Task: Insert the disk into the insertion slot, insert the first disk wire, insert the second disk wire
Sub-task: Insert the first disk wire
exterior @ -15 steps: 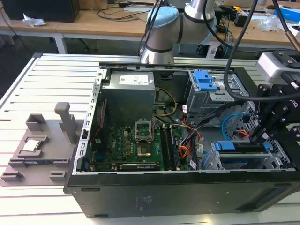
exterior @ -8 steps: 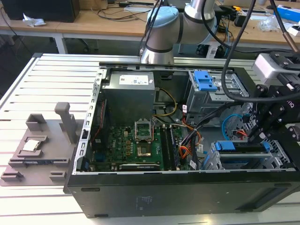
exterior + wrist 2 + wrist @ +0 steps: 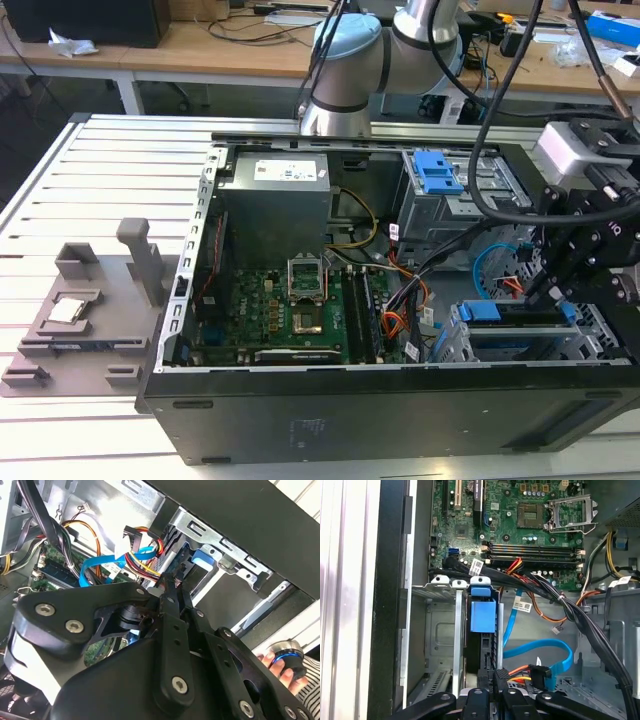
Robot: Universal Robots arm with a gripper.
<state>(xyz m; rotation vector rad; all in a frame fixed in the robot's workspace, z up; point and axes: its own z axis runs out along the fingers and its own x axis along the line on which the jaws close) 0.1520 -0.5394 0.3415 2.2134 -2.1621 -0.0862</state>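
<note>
green motherboard point(image 3: 262, 305), grey power supply point(image 3: 275, 210), grey fixture point(image 3: 95, 335)

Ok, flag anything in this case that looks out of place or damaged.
No damage shows. The blue data cable lies in a loose loop beside the disk, its connector apparently unplugged. The motherboard's processor socket sits open and empty.

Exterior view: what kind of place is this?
Most likely a robotics lab or test workshop: a slotted metal table carries an open PC case, a robot arm reaches over it, and cluttered wooden benches stand behind.
</note>
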